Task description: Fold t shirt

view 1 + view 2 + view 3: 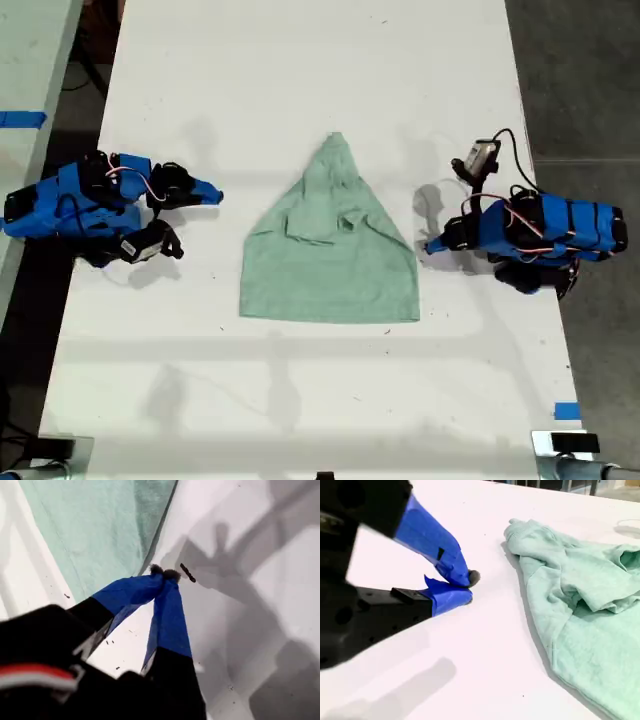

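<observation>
T shirt (pixel 330 250) flat on table (pixel 300 70), between arms.

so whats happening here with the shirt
Nothing is holding the t shirt at this moment. It lies wrinkled on the white table, partly folded to a point, between two blue arms. My first gripper and my second gripper both sit shut beside it, touching nothing.

No readable text, label, brand, number or sign anywhere in the three views. Nothing printed on the t shirt (pixel 330 250), the white table (pixel 300 60) or the blue tape strips (pixel 22 119).
</observation>
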